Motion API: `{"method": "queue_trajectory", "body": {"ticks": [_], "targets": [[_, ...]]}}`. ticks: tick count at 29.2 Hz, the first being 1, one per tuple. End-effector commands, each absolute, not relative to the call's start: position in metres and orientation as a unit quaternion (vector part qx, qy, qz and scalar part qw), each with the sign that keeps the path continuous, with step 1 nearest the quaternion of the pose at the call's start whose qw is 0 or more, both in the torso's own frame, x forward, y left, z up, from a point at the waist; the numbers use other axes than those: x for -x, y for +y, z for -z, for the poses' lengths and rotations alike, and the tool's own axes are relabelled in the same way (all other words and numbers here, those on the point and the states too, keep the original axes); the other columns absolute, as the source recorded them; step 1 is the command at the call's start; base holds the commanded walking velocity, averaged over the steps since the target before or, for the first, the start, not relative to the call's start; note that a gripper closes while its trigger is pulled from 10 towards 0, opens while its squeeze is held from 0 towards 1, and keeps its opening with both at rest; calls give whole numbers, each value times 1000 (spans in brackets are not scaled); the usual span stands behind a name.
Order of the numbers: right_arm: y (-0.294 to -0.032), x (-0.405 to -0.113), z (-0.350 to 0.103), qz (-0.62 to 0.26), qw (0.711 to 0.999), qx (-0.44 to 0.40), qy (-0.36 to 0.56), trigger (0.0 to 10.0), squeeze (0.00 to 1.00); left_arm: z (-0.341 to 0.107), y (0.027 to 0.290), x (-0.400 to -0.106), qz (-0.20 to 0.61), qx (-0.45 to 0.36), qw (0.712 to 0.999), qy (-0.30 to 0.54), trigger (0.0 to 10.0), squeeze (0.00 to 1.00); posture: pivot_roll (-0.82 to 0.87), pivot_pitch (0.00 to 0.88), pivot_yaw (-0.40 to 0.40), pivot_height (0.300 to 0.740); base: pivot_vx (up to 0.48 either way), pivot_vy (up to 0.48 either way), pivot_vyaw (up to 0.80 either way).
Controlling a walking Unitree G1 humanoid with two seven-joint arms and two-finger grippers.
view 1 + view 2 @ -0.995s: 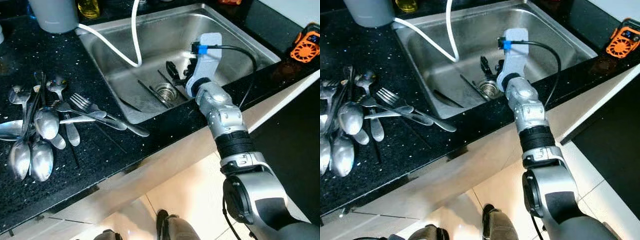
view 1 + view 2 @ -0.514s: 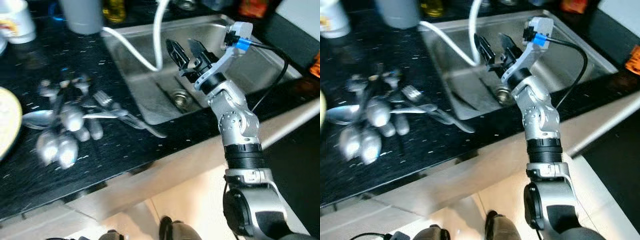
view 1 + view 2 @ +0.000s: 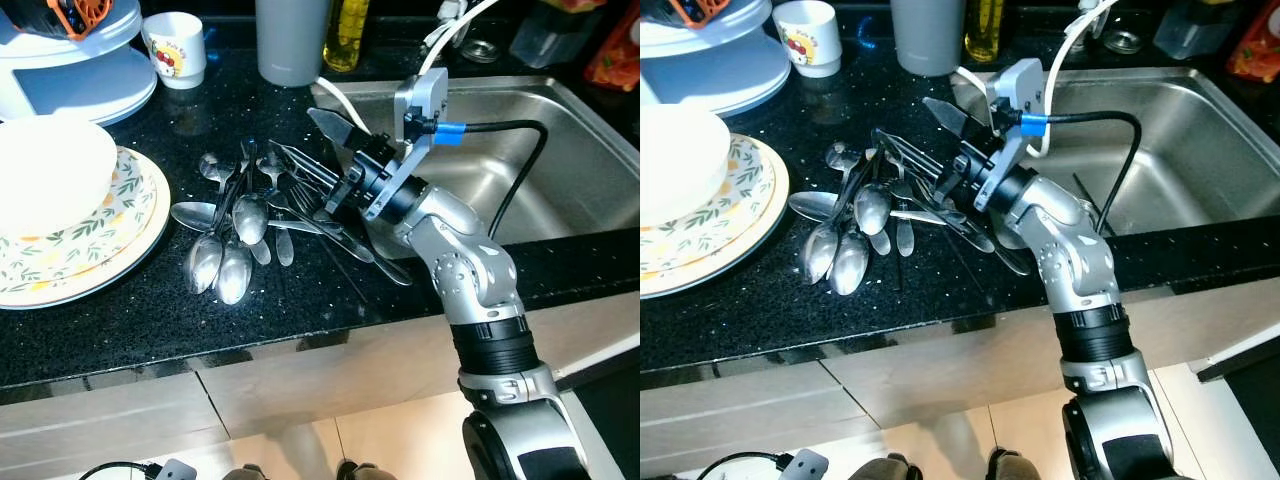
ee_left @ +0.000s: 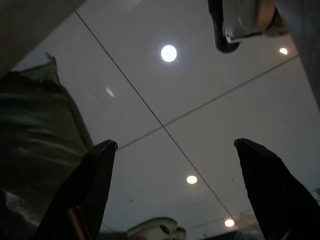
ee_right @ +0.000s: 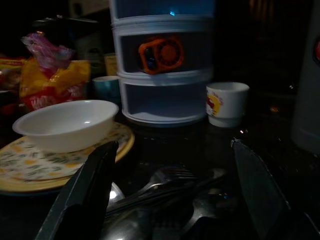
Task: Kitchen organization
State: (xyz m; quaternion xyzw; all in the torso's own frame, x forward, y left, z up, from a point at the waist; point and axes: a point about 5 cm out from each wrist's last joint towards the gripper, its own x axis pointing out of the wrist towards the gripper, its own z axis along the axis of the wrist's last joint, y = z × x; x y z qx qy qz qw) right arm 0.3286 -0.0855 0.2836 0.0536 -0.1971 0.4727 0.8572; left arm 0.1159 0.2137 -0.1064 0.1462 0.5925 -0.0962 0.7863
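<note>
Right gripper (image 3: 335, 165) spread, over cutlery pile (image 3: 245, 215)

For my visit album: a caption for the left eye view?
Right tool, open, poised over a pile of spoons and forks on the black counter.

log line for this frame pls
phase: reach | right gripper: open, over cutlery pile on black counter, nothing held | left gripper: open, idle, pointing at floor | sink: right of pile

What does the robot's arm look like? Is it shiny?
Yes. The right arm is shiny silver with round joints and a black ribbed band. Its gripper has two long black fingers. A black cable with a blue plug loops from the grey wrist block.
</note>
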Motion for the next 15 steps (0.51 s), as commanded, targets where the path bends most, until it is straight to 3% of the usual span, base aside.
{"method": "queue_trajectory", "body": {"ticks": [1,15], "targets": [[-94,-322,-287,-486,848,-52,-206,10000,0,108,217,-107,91,-142,777,606,10000,0,33,83,-46,740,0,0,794],[-108,-314,-276,-499,847,-18,-183,10000,0,107,218,-111,89,-143,783,598,10000,0,27,84,-33,740,0,0,790]]}}
